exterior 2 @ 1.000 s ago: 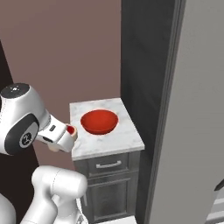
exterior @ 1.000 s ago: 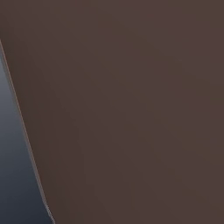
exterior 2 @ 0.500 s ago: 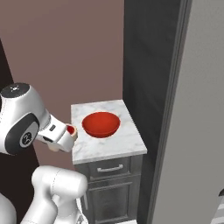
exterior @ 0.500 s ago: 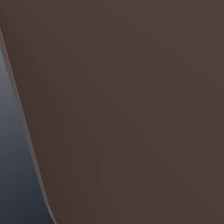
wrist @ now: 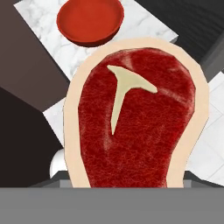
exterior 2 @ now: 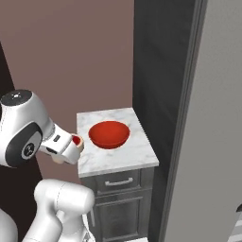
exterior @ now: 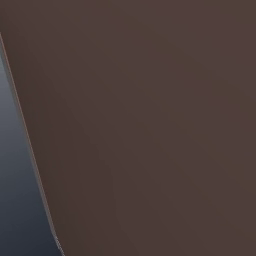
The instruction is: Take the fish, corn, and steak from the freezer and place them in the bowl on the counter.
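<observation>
Jaws grip the steak (wrist: 135,127), which stands up from between them with its T-shaped bone facing the hand camera; the fingertips themselves are hidden behind the meat. From the right base view the hand (exterior 2: 66,149) sits just off the table (exterior 2: 137,153) edge at about 9 o'clock of the bowl (exterior 2: 109,134), not yet over it. In the hand view the bowl (wrist: 89,22) lies at 11 o'clock beyond the steak, apparently empty. Risks, as I judge them: releasing early would drop the steak beside the table; the wide slab could clip the bowl's rim or tip out, and the freezer (exterior 2: 208,142) wall stands close at 3 o'clock
</observation>
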{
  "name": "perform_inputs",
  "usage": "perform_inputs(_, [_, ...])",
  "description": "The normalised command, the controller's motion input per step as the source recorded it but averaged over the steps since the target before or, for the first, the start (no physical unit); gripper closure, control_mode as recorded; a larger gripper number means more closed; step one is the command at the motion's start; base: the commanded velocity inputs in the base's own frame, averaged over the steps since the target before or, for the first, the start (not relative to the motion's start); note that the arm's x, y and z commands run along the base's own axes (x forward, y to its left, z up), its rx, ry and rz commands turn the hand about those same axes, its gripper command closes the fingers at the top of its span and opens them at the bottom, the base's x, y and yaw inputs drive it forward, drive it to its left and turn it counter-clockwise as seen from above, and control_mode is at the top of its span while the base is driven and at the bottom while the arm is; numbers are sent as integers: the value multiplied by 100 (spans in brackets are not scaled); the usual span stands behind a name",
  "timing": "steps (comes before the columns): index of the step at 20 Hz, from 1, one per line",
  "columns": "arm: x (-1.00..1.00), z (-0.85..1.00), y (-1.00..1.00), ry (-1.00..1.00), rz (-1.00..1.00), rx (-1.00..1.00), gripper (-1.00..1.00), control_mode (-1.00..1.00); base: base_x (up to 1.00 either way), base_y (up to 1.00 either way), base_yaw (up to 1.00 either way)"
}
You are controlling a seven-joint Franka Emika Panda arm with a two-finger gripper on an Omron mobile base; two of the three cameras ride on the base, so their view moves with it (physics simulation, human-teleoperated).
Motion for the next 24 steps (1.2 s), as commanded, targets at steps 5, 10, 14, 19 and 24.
perform_inputs(5, [16,0,0,0,2,0,100,-100,3,0,0])
perform_inputs(10, [65,0,-1,0,14,0,100,-100,0,0,0])
perform_inputs(14, [43,0,-25,1,12,0,100,-100,0,0,0])
perform_inputs(19, [78,-16,-2,6,13,0,100,-100,0,0,0])
perform_inputs(24, [82,-39,0,15,8,0,100,-100,0,0,0])
